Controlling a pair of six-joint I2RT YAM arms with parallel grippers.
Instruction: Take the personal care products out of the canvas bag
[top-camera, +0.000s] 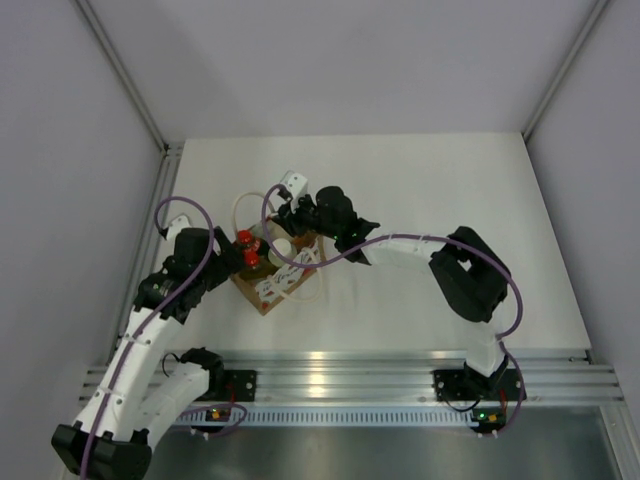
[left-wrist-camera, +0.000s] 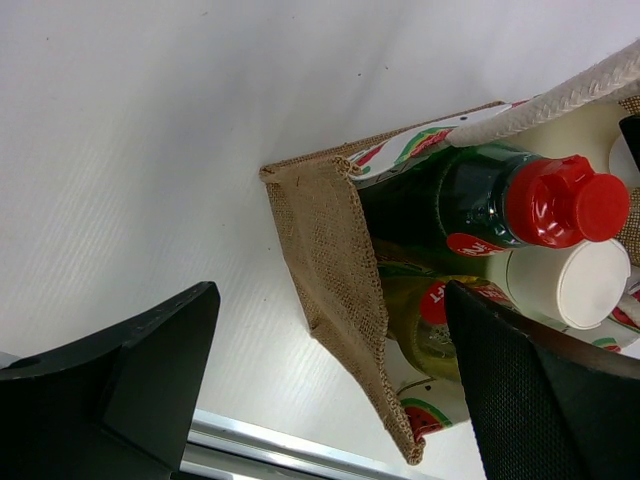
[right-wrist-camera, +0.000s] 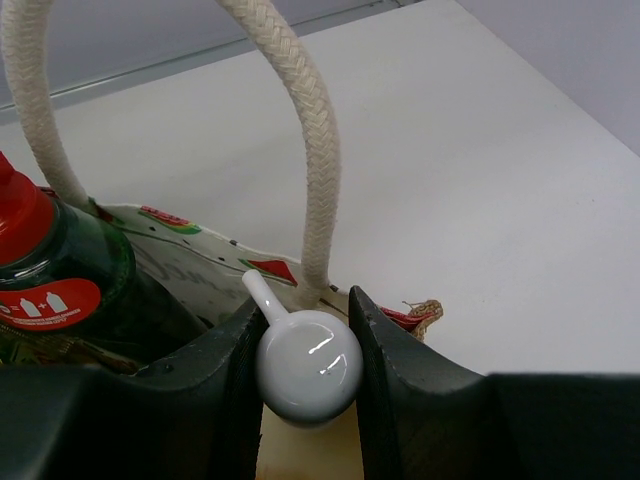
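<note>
The canvas bag (top-camera: 268, 290) stands at the table's left centre; its burlap side wall (left-wrist-camera: 330, 260) and cream rope handle (right-wrist-camera: 300, 120) show in the wrist views. Inside stand a dark green bottle (left-wrist-camera: 470, 195) with a red cap, a yellow bottle (left-wrist-camera: 430, 335) and a white-capped one (left-wrist-camera: 570, 285). My right gripper (right-wrist-camera: 305, 312) is over the bag's far end, shut on the white pump head (right-wrist-camera: 308, 368); the pump's bottle is hidden below. My left gripper (left-wrist-camera: 330, 300) is open, its fingers either side of the bag's burlap side wall, one finger (left-wrist-camera: 540, 400) over the bottles.
The white table (top-camera: 420, 190) is enclosed by grey walls on the left, back and right. An aluminium rail (top-camera: 350, 375) runs along the near edge by the arm bases. The bag's other rope handle (top-camera: 240, 205) loops out towards the back left.
</note>
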